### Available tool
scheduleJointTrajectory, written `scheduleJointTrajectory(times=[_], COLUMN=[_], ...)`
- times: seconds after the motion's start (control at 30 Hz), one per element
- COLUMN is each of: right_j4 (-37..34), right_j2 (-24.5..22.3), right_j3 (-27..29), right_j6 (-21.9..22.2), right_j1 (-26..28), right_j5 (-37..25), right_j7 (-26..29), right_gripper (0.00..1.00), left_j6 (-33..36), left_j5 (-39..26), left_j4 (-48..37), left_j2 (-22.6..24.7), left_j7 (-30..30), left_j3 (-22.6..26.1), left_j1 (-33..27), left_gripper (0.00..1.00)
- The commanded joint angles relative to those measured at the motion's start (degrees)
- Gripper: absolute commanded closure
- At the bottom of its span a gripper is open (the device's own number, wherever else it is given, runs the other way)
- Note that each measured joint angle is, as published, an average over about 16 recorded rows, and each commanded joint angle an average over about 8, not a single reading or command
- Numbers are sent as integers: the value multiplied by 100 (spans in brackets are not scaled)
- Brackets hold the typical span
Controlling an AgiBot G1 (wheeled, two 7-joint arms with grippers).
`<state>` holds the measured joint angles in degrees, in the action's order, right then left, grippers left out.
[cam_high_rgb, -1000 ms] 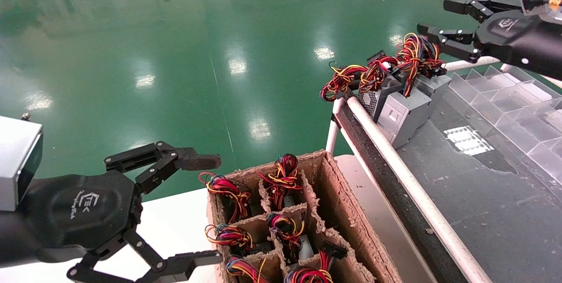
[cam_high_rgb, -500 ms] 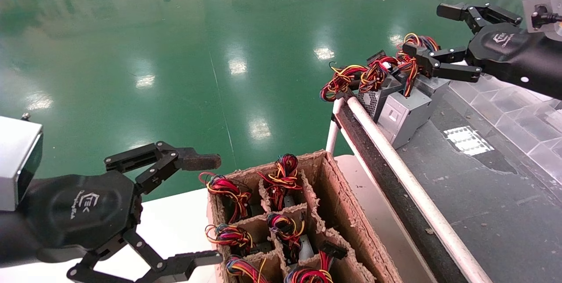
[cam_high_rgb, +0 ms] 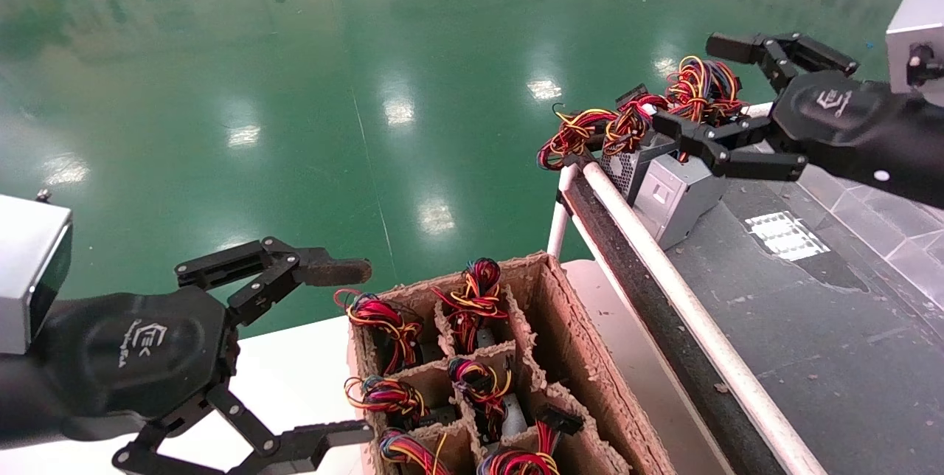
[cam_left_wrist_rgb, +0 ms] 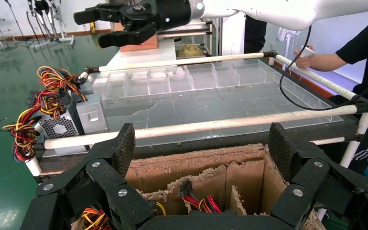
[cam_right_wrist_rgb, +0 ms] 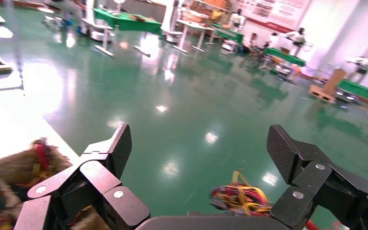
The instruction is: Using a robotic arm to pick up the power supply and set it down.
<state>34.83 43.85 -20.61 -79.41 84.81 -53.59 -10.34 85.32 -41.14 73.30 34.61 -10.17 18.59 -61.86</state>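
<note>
my right gripper [cam_high_rgb: 700, 95] hangs above the power supplies [cam_high_rgb: 675, 184], which stand in a short row at the far corner of the dark work table [cam_high_rgb: 811, 327], leaning against its white rail [cam_high_rgb: 664, 276]. the fingers are spread wide, one over the wire bundle [cam_high_rgb: 700, 88] and one in front of the grey case, holding nothing. i judge this spread is meant to straddle the case and clear the looped red, yellow and black wires on top.

my left gripper [cam_high_rgb: 295, 357] is parked beside the cardboard crate [cam_high_rgb: 560, 357], fingers apart and empty. the crate's cells keep more wired units upright and separated.

both palms carry a white logo reading "tek"; the smaller line under it is not legible. no other writing can be read.
</note>
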Motion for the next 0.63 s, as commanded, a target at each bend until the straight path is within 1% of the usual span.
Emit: scheduleJointTrajectory(times=[0.03, 0.53, 0.63], right_j4=[241, 2048, 2230], right_j2=[-55, -467, -508], right_j3=[29, 243, 264], right_j6=[-39, -332, -362], right_j1=[-145, -1229, -1338], right_j5=[73, 620, 675], right_j7=[131, 1115, 1214], right_gripper=[0, 0, 0], left_j6=[0, -2, -2], left_j5=[0, 3, 4], left_j4=[0, 0, 0], left_j2=[0, -2, -2], left_j7=[0, 2, 3], left_j3=[1, 5, 5], left_j1=[0, -1, -1], left_gripper=[0, 0, 0])
